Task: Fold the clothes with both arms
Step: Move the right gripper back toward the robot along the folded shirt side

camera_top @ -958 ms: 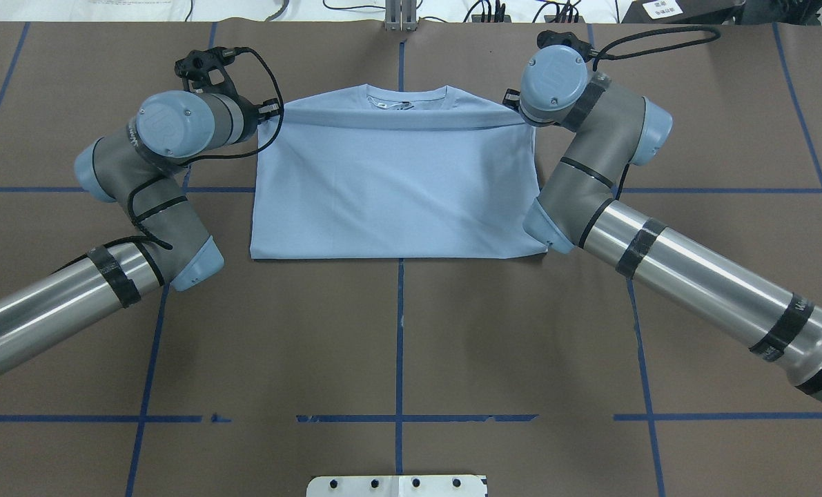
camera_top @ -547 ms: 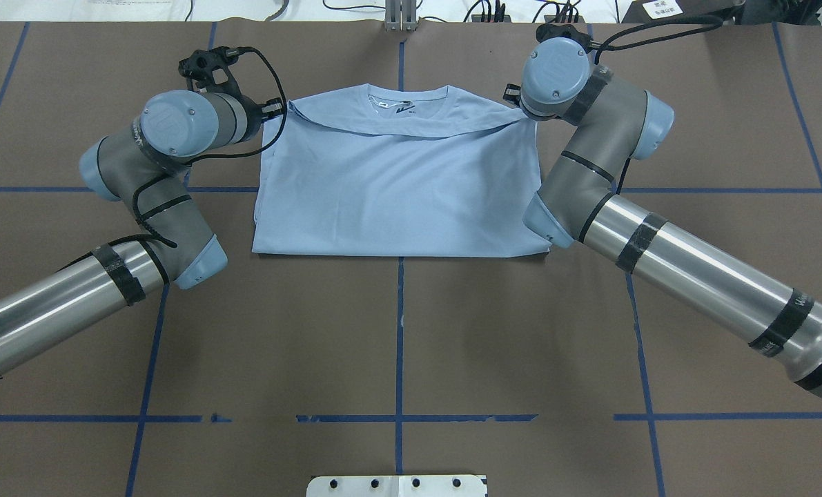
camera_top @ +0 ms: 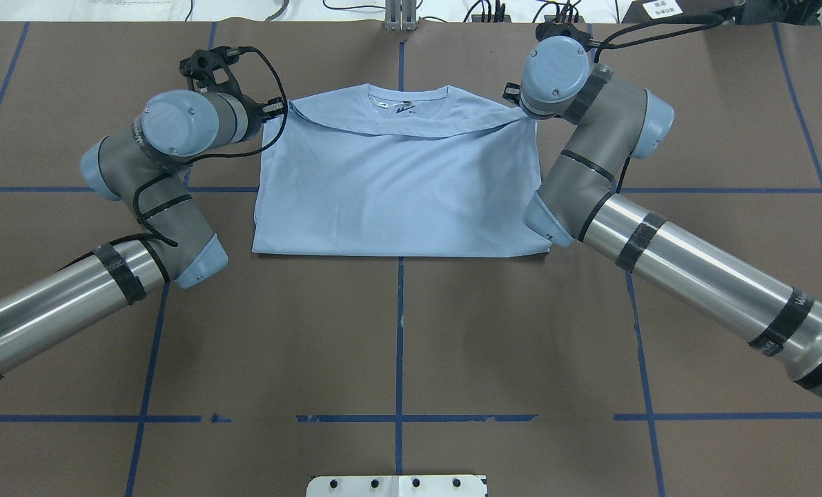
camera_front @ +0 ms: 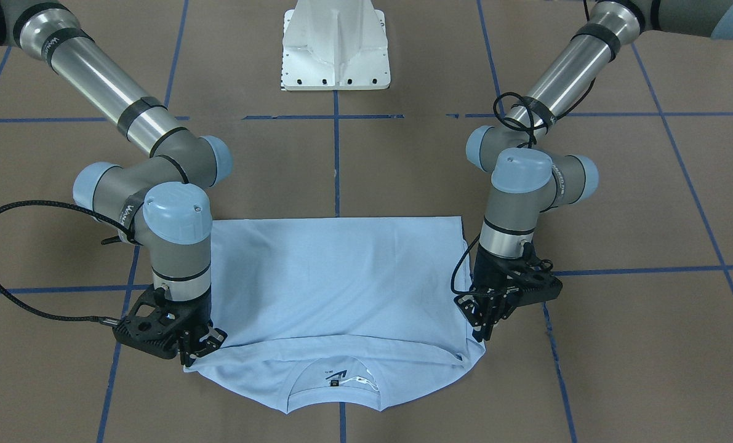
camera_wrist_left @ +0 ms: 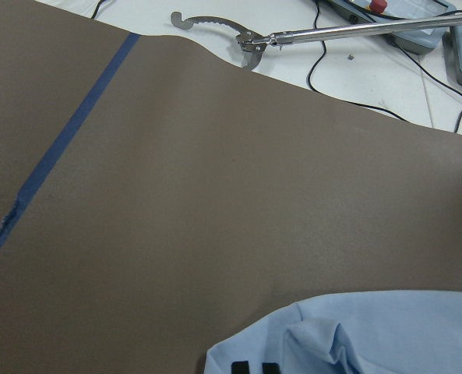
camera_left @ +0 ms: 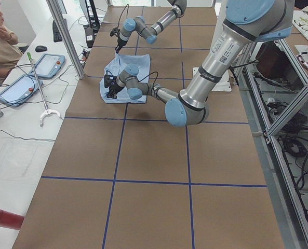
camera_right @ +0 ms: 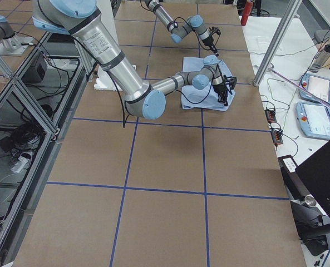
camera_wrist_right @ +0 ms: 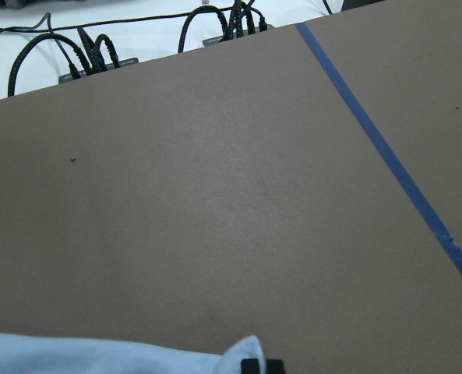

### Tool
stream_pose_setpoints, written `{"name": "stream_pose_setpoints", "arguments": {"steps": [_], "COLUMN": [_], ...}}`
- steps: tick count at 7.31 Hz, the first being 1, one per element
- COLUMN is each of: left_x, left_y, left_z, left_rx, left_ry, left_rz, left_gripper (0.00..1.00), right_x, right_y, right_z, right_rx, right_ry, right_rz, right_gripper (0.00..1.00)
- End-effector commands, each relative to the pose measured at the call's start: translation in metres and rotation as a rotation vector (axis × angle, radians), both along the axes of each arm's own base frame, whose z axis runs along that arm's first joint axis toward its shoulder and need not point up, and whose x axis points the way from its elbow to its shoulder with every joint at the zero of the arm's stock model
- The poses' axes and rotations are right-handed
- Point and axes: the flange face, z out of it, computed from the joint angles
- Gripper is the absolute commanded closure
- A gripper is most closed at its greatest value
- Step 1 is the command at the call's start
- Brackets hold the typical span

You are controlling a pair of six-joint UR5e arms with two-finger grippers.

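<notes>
Since a second ago the folded-over hem (camera_top: 411,133) has gone slack. It was stretched straight across the neck, and now it sags in the middle and leaves the collar (camera_top: 408,103) uncovered. Over the last half second you will find almost nothing changed.

At the overhead view's left, the left arm (camera_top: 155,172) bends in over the desk (camera_top: 521,331). The left pincer (camera_front: 484,326) stands at the T-shirt's far left corner, pointing down. It is just starting to open at that end of the hem: your left wrist view shows its black fingertips (camera_wrist_left: 242,367) close together, with bunched blue cloth right against them.

Between the two pincers the light blue T-shirt (camera_top: 397,200) lies flat on the brown desk. It is doubled over once, with the fold line toward the robot and the collar on the far side. The centre blue tape line (camera_top: 399,324) runs under its middle.

On the right, the right arm (camera_top: 590,172) reaches in the same way. The right pincer (camera_front: 201,351) grips the hem's other end at the far right corner. In the right wrist view a small peak of cloth rises just at its black fingertips (camera_wrist_right: 262,366). Both hem ends reach up to the pincers, while the middle of the hem rests on the layer below.
</notes>
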Motion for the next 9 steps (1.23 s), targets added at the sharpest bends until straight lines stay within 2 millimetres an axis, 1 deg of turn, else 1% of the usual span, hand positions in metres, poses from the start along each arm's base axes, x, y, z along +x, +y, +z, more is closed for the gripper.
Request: {"name": "stream_pose_setpoints", "arguments": {"steps": [1, 2, 3, 4, 5, 6, 7, 8, 9], "left_x": [-0.002, -0.005, -0.008, -0.007, -0.008, -0.008, -0.008, -0.008, -0.009], "left_y": [0.001, 0.001, 0.004, 0.006, 0.007, 0.008, 0.008, 0.008, 0.009], "left_z": [0.0, -0.003, -0.01, -0.011, -0.014, -0.016, -0.016, -0.016, -0.018], "left_rx": [0.01, 0.02, 0.058, 0.06, 0.062, 0.063, 0.063, 0.063, 0.066], "left_ry": [0.017, 0.029, 0.075, 0.088, 0.095, 0.101, 0.1, 0.101, 0.104], "left_rz": [0.001, 0.0, 0.001, 0.016, 0.02, 0.027, 0.029, 0.027, 0.027], "left_gripper": [0.69, 0.69, 0.68, 0.67, 0.65, 0.64, 0.64, 0.63, 0.63], "right_x": [0.003, 0.008, 0.02, 0.046, 0.054, 0.053, 0.042, 0.034, 0.026], "right_y": [0.004, 0.01, 0.052, 0.108, 0.157, 0.174, 0.187, 0.197, 0.208], "right_z": [-0.011, -0.006, -0.005, -0.005, 0.001, -0.007, -0.006, 0.0, 0.013], "right_rx": [0.01, 0.009, 0.024, -0.011, -0.066, -0.14, -0.213, -0.24, -0.255], "right_ry": [-0.024, -0.029, -0.073, -0.165, -0.241, -0.327, -0.38, -0.383, -0.363], "right_rz": [0.0, 0.001, -0.038, -0.081, -0.053, 0.033, 0.104, 0.121, 0.106], "right_gripper": [0.59, 0.5, 0.49, 0.46, 0.43, 0.42, 0.41, 0.4, 0.39]}}
